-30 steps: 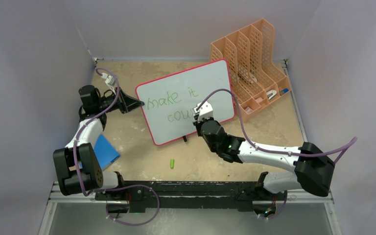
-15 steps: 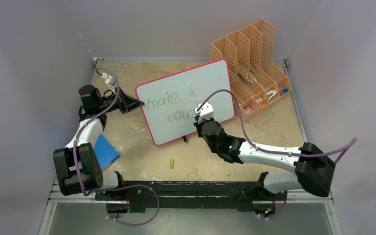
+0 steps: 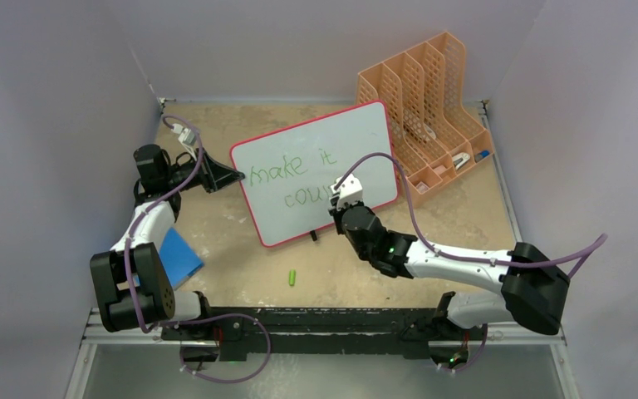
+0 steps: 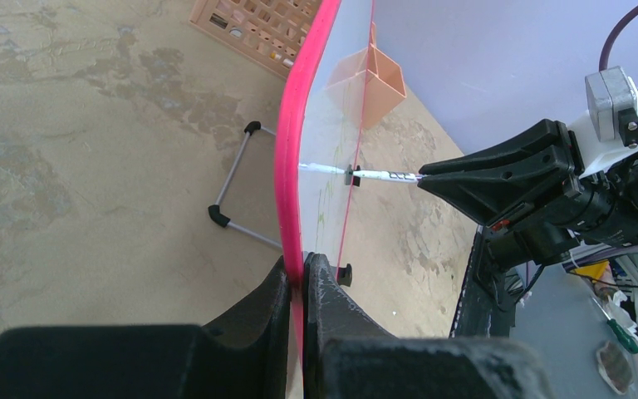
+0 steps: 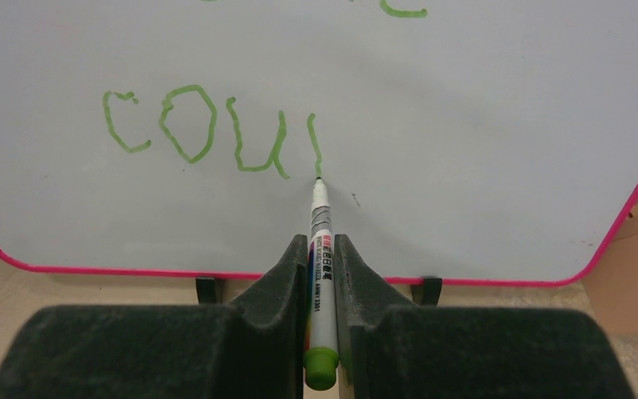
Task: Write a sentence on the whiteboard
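Whiteboard (image 3: 316, 166) stands propped on its wire feet mid-table, its left rim pinched between the fingers of the left gripper (image 4: 301, 264), with a blue pad (image 3: 181, 253) lying farther left by that arm. Across its face the green sentence (image 3: 291, 179) reads "make it" on the upper line and "cou" plus one downstroke on the lower, and a green cap (image 3: 292, 277) lies on the table (image 3: 233, 241) in front of the board. Right gripper (image 5: 322, 243) is clamped on a marker (image 5: 321, 291) whose tip touches the foot of that stroke, and an orange rack (image 3: 428, 116) stands just beside the board's right corner.
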Tool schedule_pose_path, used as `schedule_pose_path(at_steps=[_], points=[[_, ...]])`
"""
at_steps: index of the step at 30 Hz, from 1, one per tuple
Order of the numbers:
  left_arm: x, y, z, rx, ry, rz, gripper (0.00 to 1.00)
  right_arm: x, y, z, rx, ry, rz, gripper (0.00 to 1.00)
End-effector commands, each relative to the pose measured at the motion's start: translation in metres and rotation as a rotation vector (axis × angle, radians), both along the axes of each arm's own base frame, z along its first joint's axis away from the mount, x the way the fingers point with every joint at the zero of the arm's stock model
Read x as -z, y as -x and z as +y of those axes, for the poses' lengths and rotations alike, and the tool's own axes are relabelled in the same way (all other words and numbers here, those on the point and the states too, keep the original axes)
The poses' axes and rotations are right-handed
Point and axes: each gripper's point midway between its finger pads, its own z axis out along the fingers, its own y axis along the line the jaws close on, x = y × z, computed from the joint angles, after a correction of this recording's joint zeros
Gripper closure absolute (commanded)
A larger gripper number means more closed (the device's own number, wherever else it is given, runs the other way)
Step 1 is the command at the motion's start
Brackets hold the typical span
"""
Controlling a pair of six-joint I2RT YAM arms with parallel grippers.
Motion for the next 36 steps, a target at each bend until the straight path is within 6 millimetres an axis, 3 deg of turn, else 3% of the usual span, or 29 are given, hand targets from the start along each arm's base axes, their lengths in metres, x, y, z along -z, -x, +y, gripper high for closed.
schedule_pose_path(at_steps=[1,11,21,36], points=[[-0.007,-0.001,-0.005,0.018,-0.03,-0.065,1.0,-0.019,-0.002,0.006,-0.006,-0.05,-0.032,1.0],[-0.007,-0.001,-0.004,0.017,-0.031,-0.066,1.0,-0.053,-0.006,0.011,-0.02,-0.102,-0.101,1.0],[-0.007,-0.001,-0.005,0.019,-0.03,-0.066,1.0,-0.066,-0.015,0.015,-0.003,-0.111,-0.15,1.0],[-0.008,0.0,-0.005,0.019,-0.031,-0.067,1.0,-0.054,-0.019,0.014,0.007,-0.081,-0.136,1.0]])
